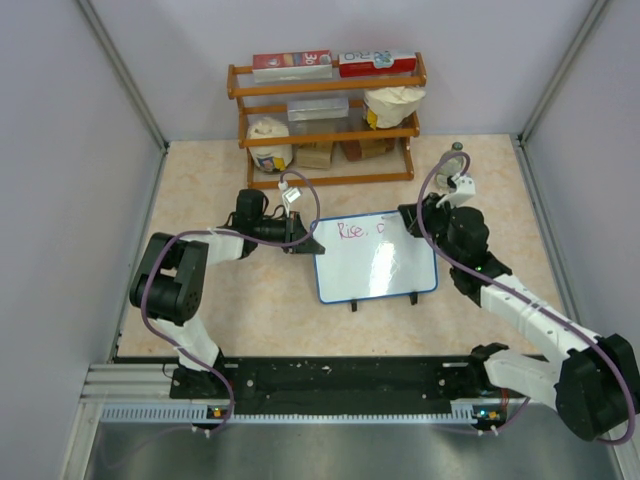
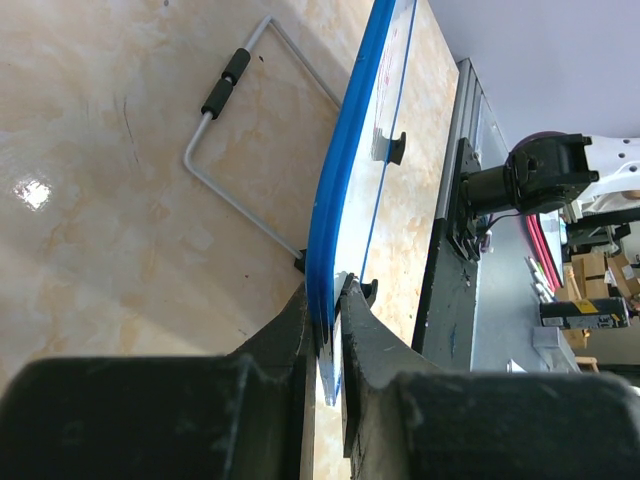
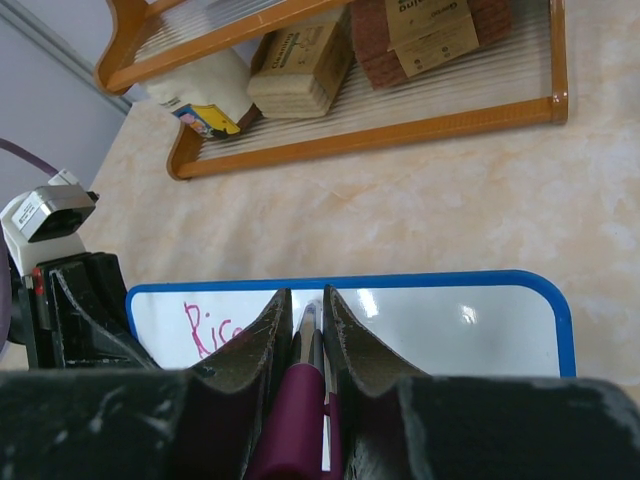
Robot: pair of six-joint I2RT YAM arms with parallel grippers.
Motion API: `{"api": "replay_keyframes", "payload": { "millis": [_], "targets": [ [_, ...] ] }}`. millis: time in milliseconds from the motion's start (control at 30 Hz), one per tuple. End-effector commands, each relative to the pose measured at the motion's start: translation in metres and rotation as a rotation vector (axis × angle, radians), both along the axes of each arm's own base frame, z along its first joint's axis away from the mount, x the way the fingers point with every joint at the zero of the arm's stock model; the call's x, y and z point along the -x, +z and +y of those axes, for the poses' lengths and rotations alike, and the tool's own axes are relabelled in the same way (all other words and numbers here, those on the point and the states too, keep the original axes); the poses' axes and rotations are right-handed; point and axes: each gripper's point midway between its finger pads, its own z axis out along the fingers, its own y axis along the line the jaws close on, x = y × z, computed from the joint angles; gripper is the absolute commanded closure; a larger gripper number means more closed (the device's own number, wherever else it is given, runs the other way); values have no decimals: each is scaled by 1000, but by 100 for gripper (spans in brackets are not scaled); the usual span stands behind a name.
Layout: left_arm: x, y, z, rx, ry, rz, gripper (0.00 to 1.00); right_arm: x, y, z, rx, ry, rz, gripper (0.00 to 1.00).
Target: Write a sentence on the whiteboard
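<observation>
My right pincer (image 3: 305,300), clamped on the marker (image 3: 312,335), points at the whiteboard (image 3: 450,330) just frame-right of the lettering (image 3: 205,328); my left pincer (image 2: 328,300) grips its left edge.

Wooden rack (image 1: 330,136), marbled tabletop (image 1: 250,310), lilac walls (image 1: 60,150)

The whiteboard (image 2: 345,170) pinched between the scuffed matt-black fingers (image 2: 275,345) looked glossy; table (image 2: 120,200) beside them was polished stone-look.

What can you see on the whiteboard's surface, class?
Pink lettering reading "Rise," and one started letter on the whiteboard; the right gripper, holding a marker, covers anything beyond.
</observation>
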Motion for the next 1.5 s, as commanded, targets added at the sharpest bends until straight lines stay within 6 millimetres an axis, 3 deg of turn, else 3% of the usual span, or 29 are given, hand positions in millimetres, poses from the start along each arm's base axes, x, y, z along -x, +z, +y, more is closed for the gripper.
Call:
{"api": "replay_keyframes", "payload": {
  "millis": [0,400,833,1100,1333,1467],
  "targets": [
    [-3,-35,6,-95,49,-3,100,-1,4,-3,-9,-6,-10,100],
    [-3,-34,6,-94,47,-5,100,15,-18,-5,-2,17,35,100],
    [-2,-35,6,-96,49,-4,100,23,-22,-10,1,5,37,100],
    [-2,-35,6,-97,49,-4,100,20,-8,-13,-16,-14,4,100],
    [-3,-35,6,-97,49,-5,100,21,29,-12,-66,-9,-86,100],
    [-3,-35,6,-97,49,-5,100,17,37,-16,-57,-34,-102,100]
  ]
}}
